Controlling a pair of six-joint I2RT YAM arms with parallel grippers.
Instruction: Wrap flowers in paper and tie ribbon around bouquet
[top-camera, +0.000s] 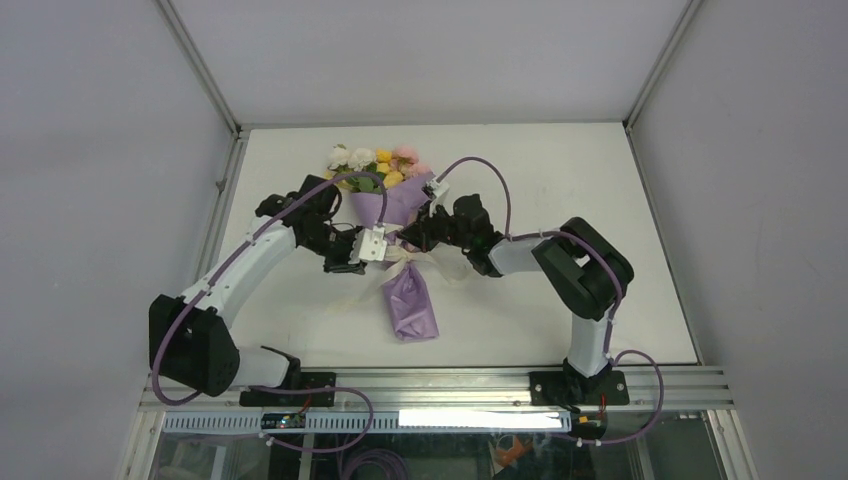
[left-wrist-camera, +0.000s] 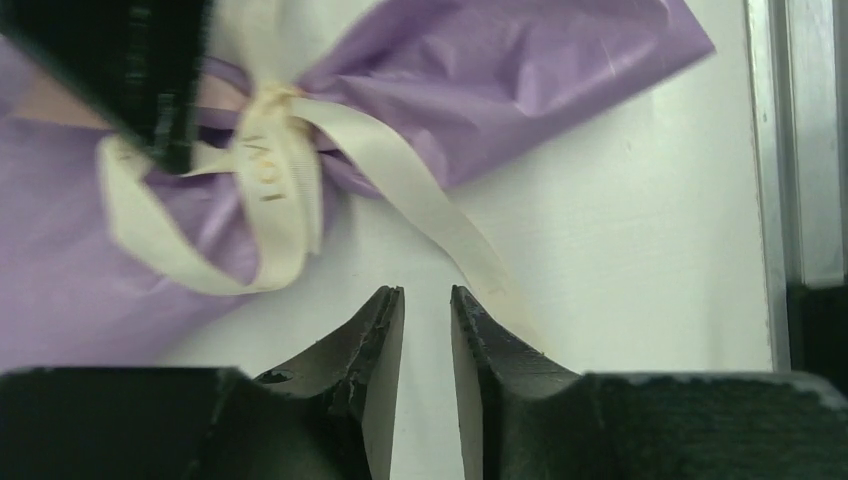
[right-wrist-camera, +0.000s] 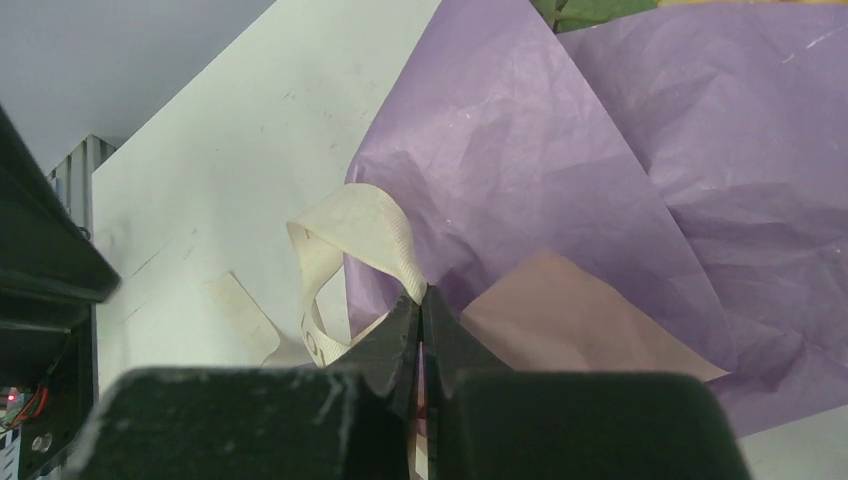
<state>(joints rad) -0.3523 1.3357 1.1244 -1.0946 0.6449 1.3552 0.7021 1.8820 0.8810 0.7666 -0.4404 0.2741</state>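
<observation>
The bouquet (top-camera: 398, 210) lies mid-table, a cone of lilac paper (right-wrist-camera: 620, 170) with the yellow, pink and white flowers (top-camera: 375, 165) at its far end. A cream ribbon (left-wrist-camera: 275, 170) is knotted round its narrow waist, with loops and a tail trailing over the table. My right gripper (right-wrist-camera: 421, 298) is shut on one ribbon loop (right-wrist-camera: 365, 225) beside the paper. My left gripper (left-wrist-camera: 428, 292) sits just short of the knot. Its jaws stand a little apart with only bare table between them. The ribbon tail (left-wrist-camera: 470, 245) runs past its right fingertip.
The white table (top-camera: 560, 200) is bounded by a metal frame rail (top-camera: 440, 380) at the near edge, with grey walls on the other sides. The paper's tail end (top-camera: 410, 305) points toward the arm bases. My right gripper's black finger (left-wrist-camera: 150, 80) shows in the left wrist view.
</observation>
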